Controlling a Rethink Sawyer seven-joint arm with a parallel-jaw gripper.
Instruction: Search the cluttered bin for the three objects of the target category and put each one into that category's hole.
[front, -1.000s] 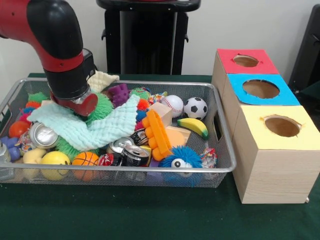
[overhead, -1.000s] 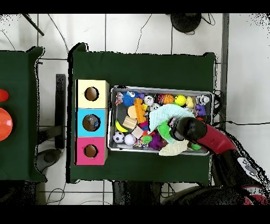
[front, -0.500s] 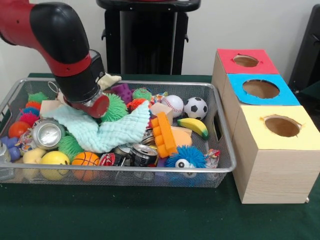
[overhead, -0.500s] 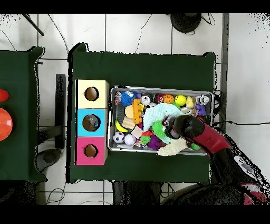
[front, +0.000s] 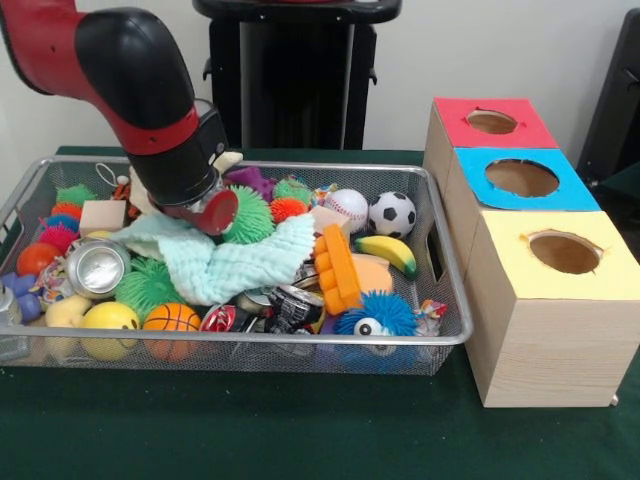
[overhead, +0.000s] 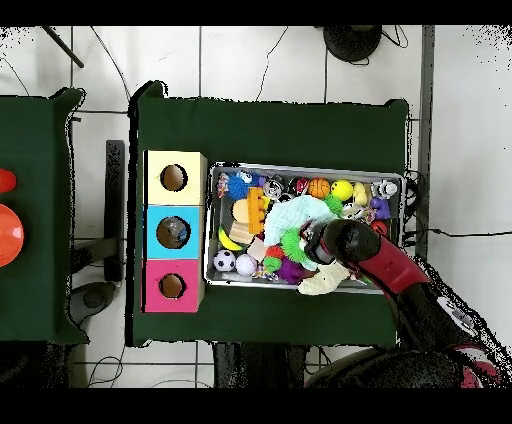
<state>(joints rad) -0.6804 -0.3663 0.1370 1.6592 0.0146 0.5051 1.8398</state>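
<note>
Green cloth covers our surface (front: 300, 440); at centre left the wire bin (front: 440, 290) brims with toys, a mint cloth (front: 240, 262) hiding our fingers, grip unclear.

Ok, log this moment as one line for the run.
red and black arm low in wire mesh bin | gripper on pale green cloth, fingers hidden | three hole boxes untouched

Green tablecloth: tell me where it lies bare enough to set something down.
The green tablecloth lies bare in the strip before the wire mesh bin and the yellow-topped wooden box. In the overhead view, a wide bare band runs beyond the bin. Inside the bin it is crowded; toys cover its floor.
</note>
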